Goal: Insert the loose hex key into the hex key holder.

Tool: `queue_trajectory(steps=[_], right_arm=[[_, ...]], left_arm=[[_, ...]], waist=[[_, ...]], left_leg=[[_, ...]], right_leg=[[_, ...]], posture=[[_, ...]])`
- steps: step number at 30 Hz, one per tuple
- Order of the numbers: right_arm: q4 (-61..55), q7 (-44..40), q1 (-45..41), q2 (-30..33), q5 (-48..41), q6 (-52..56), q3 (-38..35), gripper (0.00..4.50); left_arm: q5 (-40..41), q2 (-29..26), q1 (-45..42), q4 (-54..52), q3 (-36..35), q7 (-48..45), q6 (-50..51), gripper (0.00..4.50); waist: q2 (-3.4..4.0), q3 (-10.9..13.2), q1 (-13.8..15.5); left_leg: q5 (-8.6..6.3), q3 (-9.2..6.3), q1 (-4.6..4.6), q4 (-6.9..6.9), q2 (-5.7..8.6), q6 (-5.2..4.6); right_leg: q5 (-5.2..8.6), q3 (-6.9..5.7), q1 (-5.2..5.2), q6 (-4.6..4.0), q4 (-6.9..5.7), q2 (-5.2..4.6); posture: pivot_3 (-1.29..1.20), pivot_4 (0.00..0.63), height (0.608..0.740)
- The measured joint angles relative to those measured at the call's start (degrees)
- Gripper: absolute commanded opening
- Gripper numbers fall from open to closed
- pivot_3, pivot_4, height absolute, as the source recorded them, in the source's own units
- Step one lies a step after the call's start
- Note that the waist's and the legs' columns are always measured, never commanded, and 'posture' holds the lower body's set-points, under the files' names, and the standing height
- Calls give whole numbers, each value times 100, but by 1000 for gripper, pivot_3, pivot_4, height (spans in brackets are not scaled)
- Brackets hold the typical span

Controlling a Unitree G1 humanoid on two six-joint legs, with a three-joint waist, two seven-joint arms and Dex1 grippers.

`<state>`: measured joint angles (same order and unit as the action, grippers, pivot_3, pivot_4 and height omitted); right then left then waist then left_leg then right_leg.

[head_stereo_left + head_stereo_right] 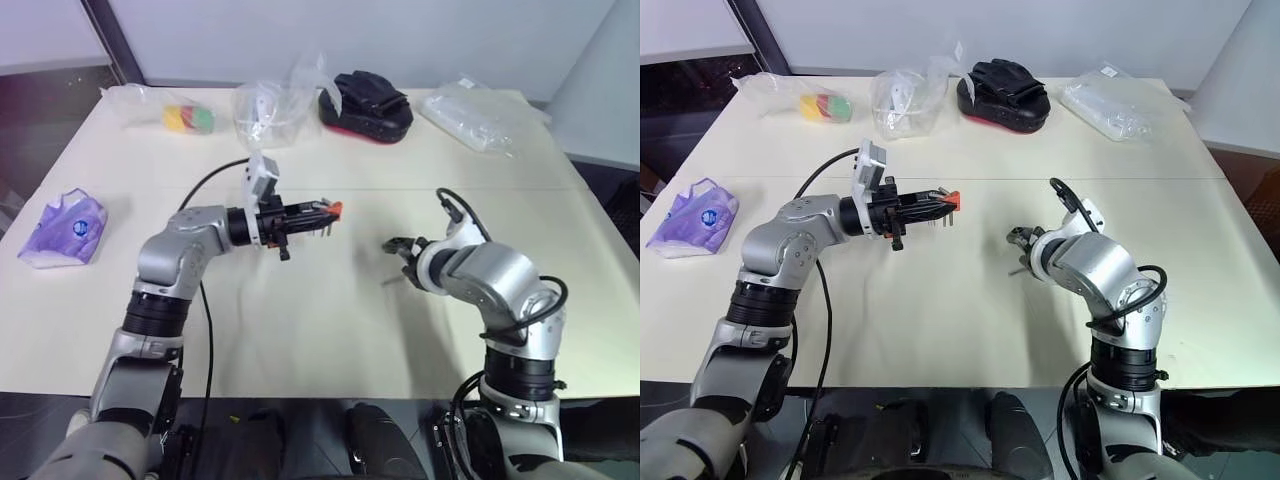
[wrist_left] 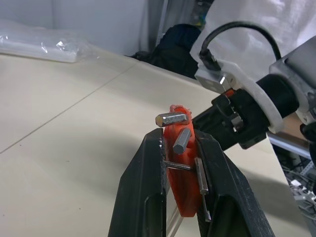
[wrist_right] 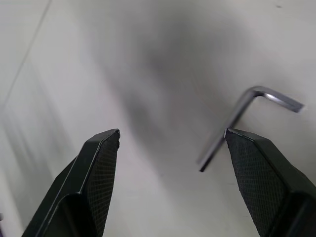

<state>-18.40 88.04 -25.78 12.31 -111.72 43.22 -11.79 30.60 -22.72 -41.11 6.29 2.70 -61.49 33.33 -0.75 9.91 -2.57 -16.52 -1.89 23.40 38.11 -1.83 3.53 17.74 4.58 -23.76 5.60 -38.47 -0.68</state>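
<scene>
Looking down from the head camera, we see our left hand (image 1: 318, 213) held above the cream desk (image 1: 330, 330), pointing across toward our right side, its two black fingers clamped on the hex key holder (image 1: 333, 208), whose orange end pokes out past the fingertips. Our right hand (image 1: 397, 246) sits lower and well apart from it, angled down toward the desk with its fingers spread. Along the far edge of the desk lie a clear bag with coloured items (image 1: 185, 117), a crumpled clear bag (image 1: 272, 105), a black and red pad (image 1: 366, 106) and another flat clear bag (image 1: 478, 113); a purple bag (image 1: 66, 229) rests near the left edge.

Turning to the left wrist view, we find the holder squeezed between both fingers (image 2: 143, 197), upright, with short grey keys sticking out of its top and thinner ones along its side. Our right arm's wrist and black cable (image 2: 232, 44) show just beyond it.

From the right wrist view, our two fingertips (image 3: 101, 158) stand wide apart over the desk. The loose hex key (image 3: 237, 121) lies flat on the surface, its long leg running toward one fingertip and its short bent leg pointing away. That fingertip does not touch the key.
</scene>
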Motion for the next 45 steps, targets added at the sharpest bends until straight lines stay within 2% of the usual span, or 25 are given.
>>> queue_trajectory(steps=[14, 22, 27, 36, 45], right_arm=[[550, 8, 31, 49, -21, 678, -515, 3529], [1366, 8, -475, 93, -108, 1556, -904, 3529], [1946, -20, -812, 369, -158, 2164, -914, 3529], [2805, -1100, -1214, 1427, -160, 3280, -8, 3529], [2993, -2204, -1520, 2324, -147, 3479, 1225, 3529]], left_arm=[[-3, 9, 0, 0, 1, -5, -6, 209], [-5, -1, 1, -7, 1, 17, -4, 209], [-4, -27, 3, -46, 0, 45, 4, 209], [4, -46, 36, -138, -4, 141, 20, 209], [8, -38, 97, -199, -10, 201, 20, 209]], waist=[[0, 0, 0], [1, -1, 0], [1, -2, 1], [-6, -7, 3], [-8, -8, 5]], left_leg=[[0, 1, -1, 0, 0, 0], [3, 2, -5, 2, 1, -5], [4, 2, -5, 2, 1, -6], [4, 1, -15, 6, 3, -8], [3, -1, -15, 5, 2, -10]], right_leg=[[0, 1, 0, 0, 0, 0], [0, 1, 7, -1, 0, 0], [-1, 0, 8, -1, 0, -1], [-1, -1, 25, 0, 4, 0], [-1, -2, 26, 0, 9, 3]], posture=[[0, 150, 740], [0, 150, 740], [0, 150, 740], [0, 150, 740], [0, 150, 740]])
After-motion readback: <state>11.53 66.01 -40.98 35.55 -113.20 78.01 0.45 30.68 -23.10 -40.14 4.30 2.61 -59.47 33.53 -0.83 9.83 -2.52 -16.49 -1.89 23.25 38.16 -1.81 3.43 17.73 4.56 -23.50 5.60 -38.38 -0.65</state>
